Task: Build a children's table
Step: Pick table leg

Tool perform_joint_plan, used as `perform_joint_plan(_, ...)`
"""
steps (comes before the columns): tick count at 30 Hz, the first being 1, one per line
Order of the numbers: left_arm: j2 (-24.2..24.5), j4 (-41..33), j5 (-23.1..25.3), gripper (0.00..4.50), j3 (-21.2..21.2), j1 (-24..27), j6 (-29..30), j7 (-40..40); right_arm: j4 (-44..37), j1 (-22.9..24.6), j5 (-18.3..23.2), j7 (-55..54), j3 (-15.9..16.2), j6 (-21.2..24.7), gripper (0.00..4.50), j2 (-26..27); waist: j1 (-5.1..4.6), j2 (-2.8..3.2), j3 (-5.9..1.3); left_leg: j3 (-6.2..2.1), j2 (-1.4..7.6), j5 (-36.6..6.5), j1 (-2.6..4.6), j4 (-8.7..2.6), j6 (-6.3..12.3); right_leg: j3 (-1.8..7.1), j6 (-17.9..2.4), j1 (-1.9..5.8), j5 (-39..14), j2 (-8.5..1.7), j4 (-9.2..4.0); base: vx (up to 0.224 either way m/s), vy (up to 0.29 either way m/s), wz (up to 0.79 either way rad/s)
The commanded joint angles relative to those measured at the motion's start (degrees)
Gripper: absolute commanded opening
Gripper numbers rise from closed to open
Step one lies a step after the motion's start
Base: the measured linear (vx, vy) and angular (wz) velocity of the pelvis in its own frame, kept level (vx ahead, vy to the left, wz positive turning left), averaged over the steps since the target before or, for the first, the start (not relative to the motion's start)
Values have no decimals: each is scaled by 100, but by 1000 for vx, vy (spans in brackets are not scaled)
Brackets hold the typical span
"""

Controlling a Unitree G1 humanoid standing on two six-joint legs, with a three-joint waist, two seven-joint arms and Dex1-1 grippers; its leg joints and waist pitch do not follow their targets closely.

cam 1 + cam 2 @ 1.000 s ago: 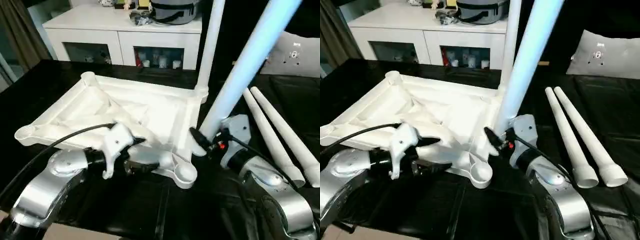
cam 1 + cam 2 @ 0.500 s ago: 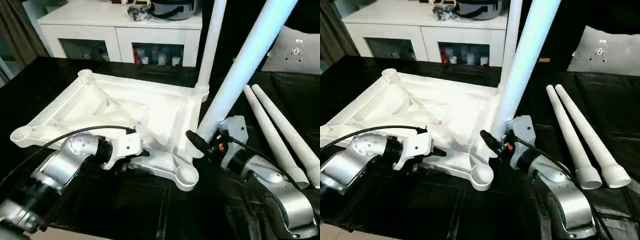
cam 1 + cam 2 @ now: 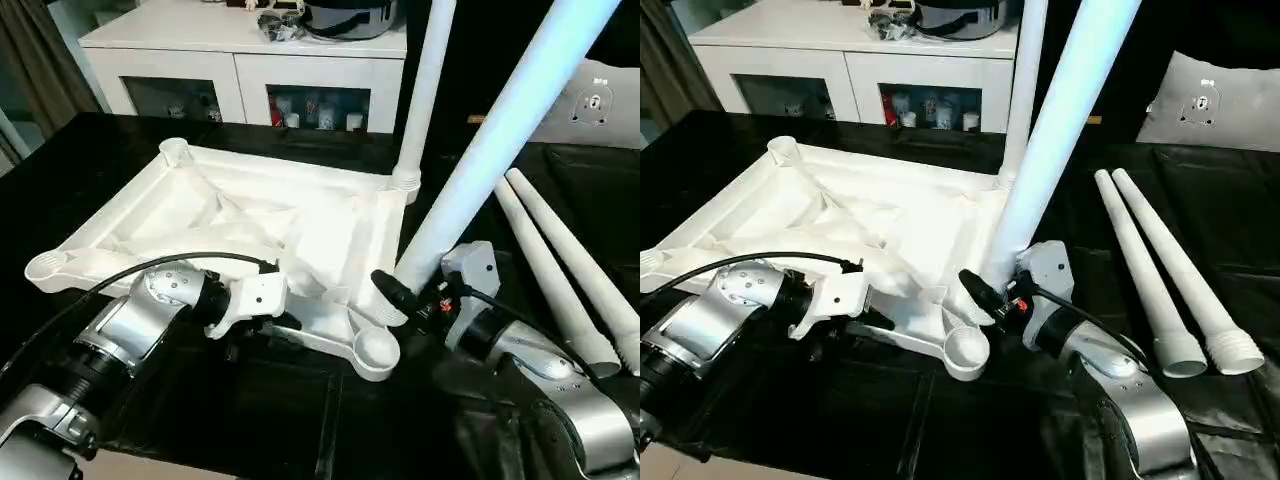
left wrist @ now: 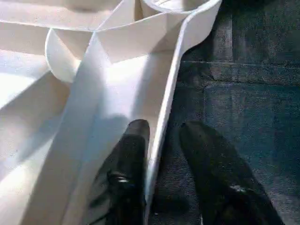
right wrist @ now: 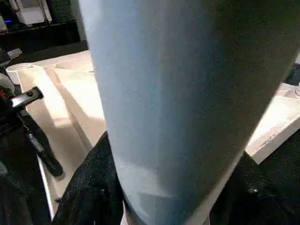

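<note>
Left eye view: white table top (image 3: 250, 215) upside-down, ribbed – left gripper (image 4: 161, 154) straddles rim; right gripper (image 3: 400, 290) grips leg (image 3: 490, 140).

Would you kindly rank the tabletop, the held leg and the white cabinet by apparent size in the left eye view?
1. Tabletop.
2. Cabinet and held leg: unsure, since the leg is nearer the camera and both are cut off at the frame's top.

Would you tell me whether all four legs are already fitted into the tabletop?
No: two legs lie on the black surface beside the tabletop.

1 upright leg in tabletop (image 3: 300, 215) corner
</note>
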Motion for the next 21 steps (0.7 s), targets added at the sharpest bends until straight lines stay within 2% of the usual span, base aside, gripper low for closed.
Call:
perform_joint_plan(1,-65,110,80,125,-51,-105,-74,-171,-180,7,43,0,33,0,190,2,15,10,-307,-162,453,-927,160,-411,148,212,-1325,115,743,-549,-405,0,0,0)
perform_joint_plan(4,-92,151,149,112,-102,-139,-105,-199,-259,80,40,-8,51,12,190,-2,16,27,-289,-169,463,-1087,167,-426,104,212,-1351,114,617,-553,-418,0,0,0)
perform_joint_plan(5,-120,225,205,89,-128,-176,-163,-176,-270,92,31,-9,62,15,190,-10,16,38,-288,-174,467,-1127,173,-432,90,214,-1350,112,586,-553,-418,0,0,0)
perform_joint_plan(6,-127,243,219,89,-135,-186,-175,-169,-273,94,29,-9,64,16,190,-13,13,25,-286,-174,466,-1174,175,-436,75,218,-1347,117,531,-555,-428,0,0,0)
perform_joint_plan(8,-173,433,403,69,-228,-273,-325,-95,-284,101,-2,-3,82,9,190,-41,6,53,-277,-175,462,-1278,178,-445,27,221,-1343,111,413,-551,-442,0,0,0)
perform_joint_plan(10,-229,604,534,61,-232,-335,-426,49,-275,69,0,-1,64,15,190,-46,0,20,-270,-174,468,-1325,173,-450,-4,233,-1341,122,302,-568,-453,0,0,0)
perform_joint_plan(11,-243,632,548,51,-223,-346,-435,81,-275,62,4,1,58,18,190,-48,6,26,-276,-174,469,-1305,173,-447,-7,230,-1338,127,302,-575,-449,0,0,0)
perform_joint_plan(13,-306,674,500,33,-114,-356,-332,151,-249,1,25,-3,33,30,190,-38,9,22,-280,-173,472,-1250,173,-446,11,230,-1343,121,328,-572,-446,0,0,0)
perform_joint_plan(15,-378,521,272,24,87,-277,13,184,-198,-95,57,3,30,54,190,-8,12,24,-286,-167,478,-1270,182,-447,20,226,-1381,108,262,-577,-441,0,0,0)
perform_joint_plan(16,-446,329,154,24,263,-184,414,419,-158,-188,116,1,27,99,190,45,10,25,-282,-173,480,-1269,177,-452,17,220,-1400,108,231,-578,-437,0,0,0)
perform_joint_plan(18,-469,282,145,10,315,-163,558,537,-139,-229,140,-3,23,119,190,66,-8,25,-285,-172,472,-1206,162,-447,34,217,-1430,117,319,-573,-426,0,0,0)
perform_joint_plan(21,-596,258,230,4,519,-68,849,1087,14,-459,162,-86,10,224,190,153,-57,-17,-294,-166,448,-995,125,-422,145,212,-1450,155,561,-576,-426,0,0,0)
